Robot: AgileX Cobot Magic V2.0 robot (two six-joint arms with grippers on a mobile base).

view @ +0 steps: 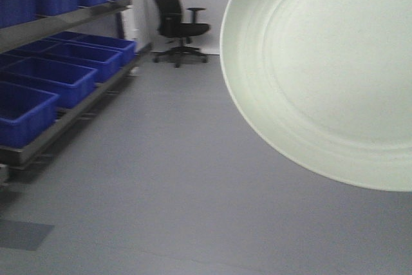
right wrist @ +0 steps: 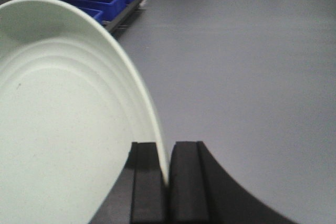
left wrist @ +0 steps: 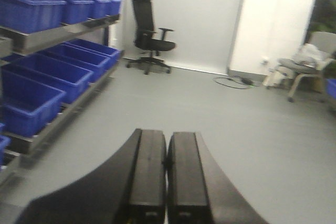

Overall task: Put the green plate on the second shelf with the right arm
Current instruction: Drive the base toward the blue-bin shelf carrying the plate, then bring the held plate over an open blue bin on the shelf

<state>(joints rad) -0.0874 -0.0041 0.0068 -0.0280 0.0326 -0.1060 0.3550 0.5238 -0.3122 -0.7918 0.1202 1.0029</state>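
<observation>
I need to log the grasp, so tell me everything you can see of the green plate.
The green plate is round, shallow, pale mint and matte, with faint concentric rings and a low raised rim; it is empty. It hangs in the air, tipped on edge, rim pinched between the black fingers of the right gripper. Nothing else touches it.

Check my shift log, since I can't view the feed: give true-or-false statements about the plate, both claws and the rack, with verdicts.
1. The right claw grips the green plate by its rim. True.
2. The left claw is wide open. False: its jaws are shut together, holding nothing.
3. The green plate rests on the steel rack. False: it is held in the air above the floor, off the rack.
4. Blue bins sit on the rack's tiers. True.
5. A black office chair stands by the far wall. True.
</observation>
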